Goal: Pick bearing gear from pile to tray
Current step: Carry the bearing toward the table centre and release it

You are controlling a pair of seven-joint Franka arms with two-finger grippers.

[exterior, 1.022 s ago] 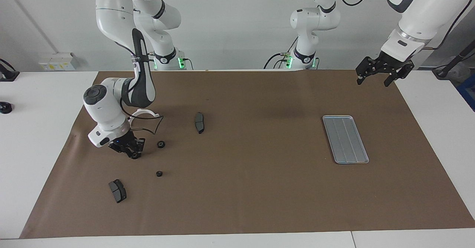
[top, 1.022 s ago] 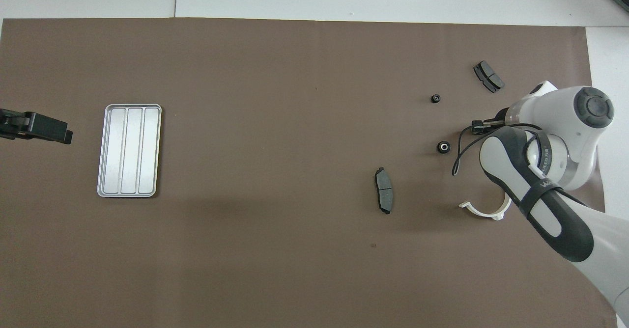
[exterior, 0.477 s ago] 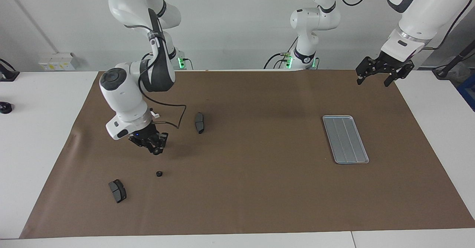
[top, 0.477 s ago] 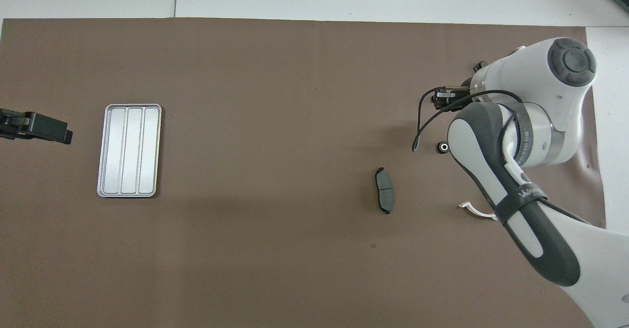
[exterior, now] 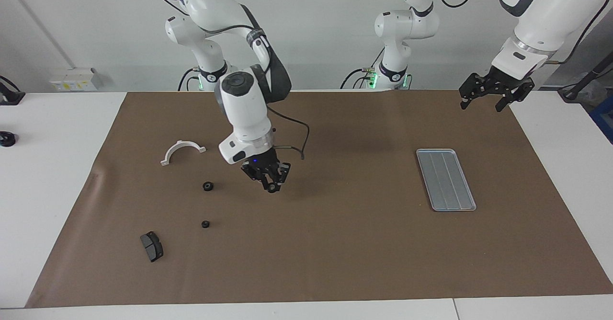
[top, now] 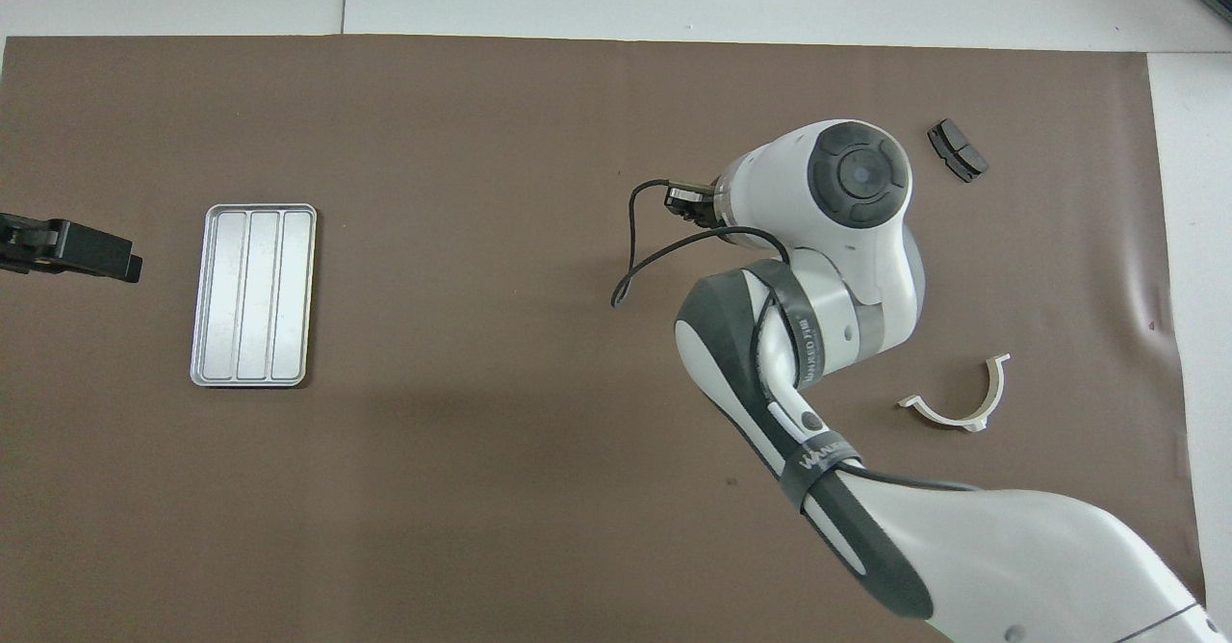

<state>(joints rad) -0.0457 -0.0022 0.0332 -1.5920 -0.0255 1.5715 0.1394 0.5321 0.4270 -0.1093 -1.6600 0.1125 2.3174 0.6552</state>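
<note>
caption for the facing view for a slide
Right gripper carries a small black ring above the mat toward the tray; left gripper waits.

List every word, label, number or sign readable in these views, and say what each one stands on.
Grey band on the right arm's forearm, overhead view: vertical lettering, too blurred to read.
Black strap lower on the same arm: white lettering that starts "WA", the rest unreadable.
White box on the wall, facing view: a yellow label, too small to read.
Tray and loose parts: no markings visible.
</note>
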